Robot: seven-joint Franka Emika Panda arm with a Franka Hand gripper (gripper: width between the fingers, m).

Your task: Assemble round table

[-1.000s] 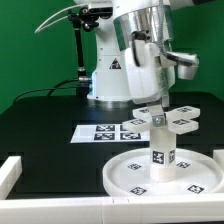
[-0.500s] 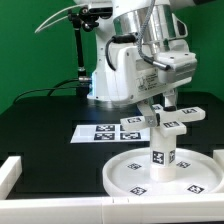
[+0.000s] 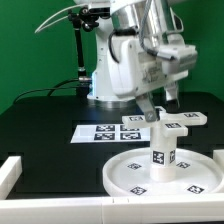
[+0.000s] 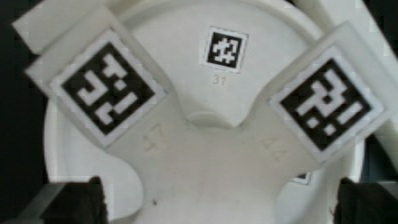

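franka arm works the cross-shaped foot piece (image 3: 167, 122) onto the short post (image 3: 161, 152), which stands upright in the middle of the large round disc (image 3: 125, 176). the gripper (image 3: 160, 101) hangs directly above the post, fingers widely spread about the foot's centre; they do not pinch it. the marker board (image 3: 100, 132) lies flat behind the disc. the wrist view shows the foot's tagged arms (image 4: 100, 85) close up. done well, the step probably needs the foot kept level and centred on the post, turned gently, without tipping the post.
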